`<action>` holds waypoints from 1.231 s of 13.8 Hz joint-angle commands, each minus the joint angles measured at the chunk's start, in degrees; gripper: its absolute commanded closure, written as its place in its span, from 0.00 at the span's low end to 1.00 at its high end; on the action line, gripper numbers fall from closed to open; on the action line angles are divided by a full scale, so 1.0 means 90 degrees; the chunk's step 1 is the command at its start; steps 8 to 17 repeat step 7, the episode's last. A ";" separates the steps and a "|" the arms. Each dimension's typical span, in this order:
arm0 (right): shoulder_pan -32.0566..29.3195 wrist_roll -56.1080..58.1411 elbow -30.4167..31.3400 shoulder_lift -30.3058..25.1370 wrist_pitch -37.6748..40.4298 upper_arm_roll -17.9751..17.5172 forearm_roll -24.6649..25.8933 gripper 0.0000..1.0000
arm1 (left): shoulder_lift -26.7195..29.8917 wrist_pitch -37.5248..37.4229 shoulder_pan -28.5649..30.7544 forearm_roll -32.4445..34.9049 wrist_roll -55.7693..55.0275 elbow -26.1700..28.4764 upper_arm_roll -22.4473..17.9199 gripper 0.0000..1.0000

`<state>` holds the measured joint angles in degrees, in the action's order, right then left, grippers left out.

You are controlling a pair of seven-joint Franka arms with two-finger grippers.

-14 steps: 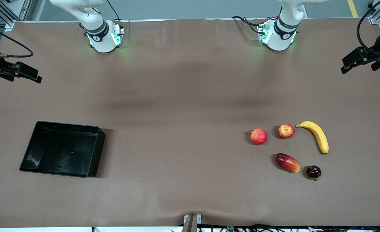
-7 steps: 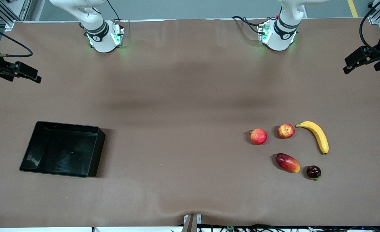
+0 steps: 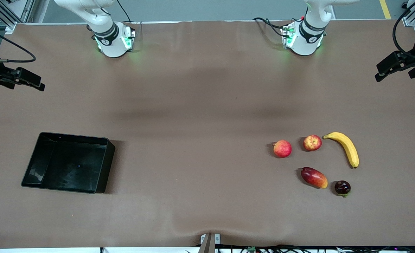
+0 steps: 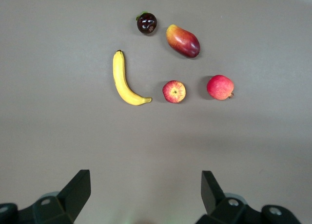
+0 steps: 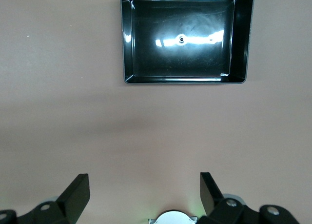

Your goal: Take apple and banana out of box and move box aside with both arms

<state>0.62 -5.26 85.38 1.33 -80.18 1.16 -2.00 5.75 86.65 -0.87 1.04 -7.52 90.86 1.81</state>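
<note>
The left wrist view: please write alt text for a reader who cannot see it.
Five fruits lie apart on a brown table: a banana, two apples, a mango-like fruit and a dark purple fruit. The left pincer hangs open above the bare table.

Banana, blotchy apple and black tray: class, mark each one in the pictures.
banana (image 3: 344, 146), front view, middle of its curved body.
blotchy apple (image 3: 312, 142), front view, centre of its top.
black tray (image 5: 181, 78), right wrist view, its low wall.
</note>
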 commanded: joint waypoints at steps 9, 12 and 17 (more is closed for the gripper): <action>0.0019 -0.0080 0.0035 -0.0040 0.0032 -0.0002 0.0086 0.00 | -0.0063 -0.0067 -0.0050 -0.0115 -0.0443 -0.0154 0.0073 0.00; 0.0019 -0.0080 0.0035 -0.0040 0.0032 -0.0002 0.0086 0.00 | -0.0063 -0.0067 -0.0050 -0.0115 -0.0443 -0.0154 0.0073 0.00; 0.0019 -0.0080 0.0035 -0.0040 0.0032 -0.0002 0.0086 0.00 | -0.0063 -0.0067 -0.0050 -0.0115 -0.0443 -0.0154 0.0073 0.00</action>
